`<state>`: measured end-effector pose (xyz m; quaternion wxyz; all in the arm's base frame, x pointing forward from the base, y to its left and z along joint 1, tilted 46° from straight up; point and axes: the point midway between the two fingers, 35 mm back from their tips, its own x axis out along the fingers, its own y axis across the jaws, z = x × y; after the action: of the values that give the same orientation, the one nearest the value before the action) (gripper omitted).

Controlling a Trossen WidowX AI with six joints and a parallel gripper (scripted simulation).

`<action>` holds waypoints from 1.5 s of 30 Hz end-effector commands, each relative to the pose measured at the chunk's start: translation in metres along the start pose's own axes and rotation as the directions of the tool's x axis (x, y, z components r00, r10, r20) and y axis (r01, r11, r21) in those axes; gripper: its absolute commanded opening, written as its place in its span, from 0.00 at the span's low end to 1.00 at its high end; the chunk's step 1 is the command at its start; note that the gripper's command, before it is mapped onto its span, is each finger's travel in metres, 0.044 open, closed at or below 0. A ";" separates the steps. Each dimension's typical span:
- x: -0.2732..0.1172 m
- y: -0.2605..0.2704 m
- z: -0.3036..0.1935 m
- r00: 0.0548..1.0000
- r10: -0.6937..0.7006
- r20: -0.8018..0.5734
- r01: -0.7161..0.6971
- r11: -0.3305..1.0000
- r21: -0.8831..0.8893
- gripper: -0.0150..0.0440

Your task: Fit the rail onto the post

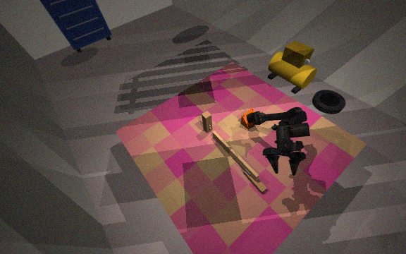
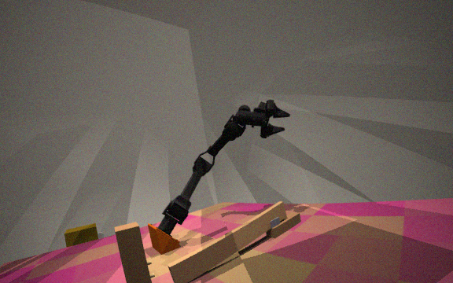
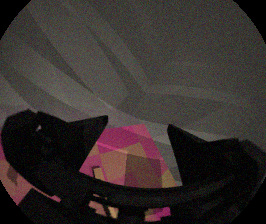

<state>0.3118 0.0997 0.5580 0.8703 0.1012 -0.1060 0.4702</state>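
Note:
The long wooden rail (image 1: 236, 156) (image 2: 226, 240) slopes, its near end down on the table in front of the post and its far end raised at the grey bracket (image 1: 247, 171) (image 2: 274, 222) on the low footboard block (image 1: 260, 187) (image 2: 287, 226). The short wooden post (image 1: 207, 122) (image 2: 133, 253) stands upright. Its pegs (image 2: 150, 270) point toward the rail's near end, with a gap between. The holes in the rail cannot be seen. My gripper (image 1: 285, 173) (image 2: 287, 122) (image 3: 137, 123) is wide open and empty, high above the table and away from the rail.
The arm rises from an orange base (image 1: 248, 119) (image 2: 162, 240) beside the post. The table (image 1: 256, 236) has a pink and tan checked top. Beyond it are a yellow tank (image 1: 291, 70), a black tyre (image 1: 321, 110) and a blue cabinet (image 1: 77, 22).

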 end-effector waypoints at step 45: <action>-0.227 -0.083 -0.461 0.313 0.414 -0.855 -0.616 0.774 0.149 1.00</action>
<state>0.3093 0.0007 0.0516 0.6260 -0.2755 0.2677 0.6787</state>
